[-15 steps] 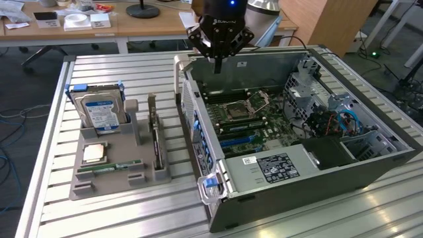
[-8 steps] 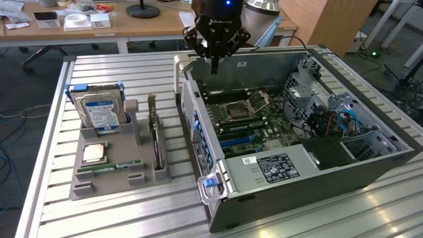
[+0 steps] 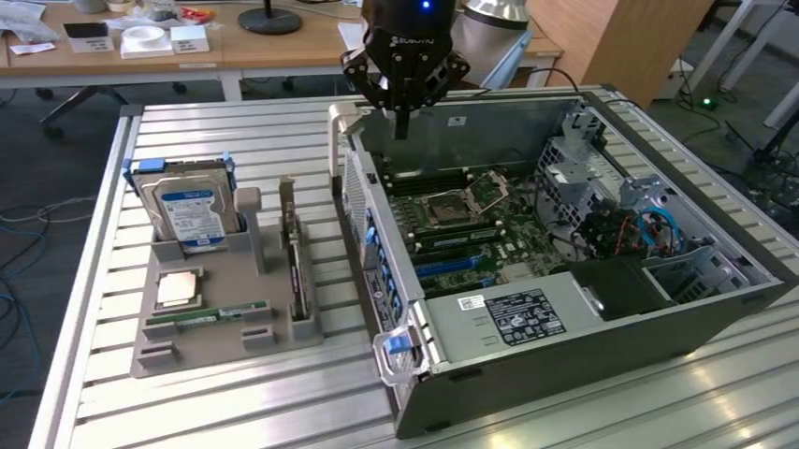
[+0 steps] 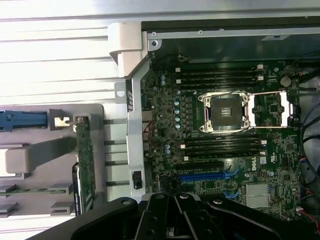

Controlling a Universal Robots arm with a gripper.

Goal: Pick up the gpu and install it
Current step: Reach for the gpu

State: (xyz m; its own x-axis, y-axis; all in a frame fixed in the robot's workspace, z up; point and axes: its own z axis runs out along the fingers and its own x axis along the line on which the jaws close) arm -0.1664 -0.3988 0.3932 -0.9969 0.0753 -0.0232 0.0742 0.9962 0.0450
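Shut, empty fingers (image 4: 165, 217) hang over the open case (image 3: 600, 351); the gpu (image 3: 297, 271) stands untouched in its rack (image 3: 200, 348): pick-up and install both remain.

LIGHT: diffuse indoor, bright, no hard shadows | GLARE: wrist view, slatted table (image 4: 55, 45) beside computer case (image 3: 549, 365) burnt out to near white | SHADOW: motherboard (image 3: 462, 224) inside the case dim, darkest along the case walls | TONE: exterior view cool, bluish cast
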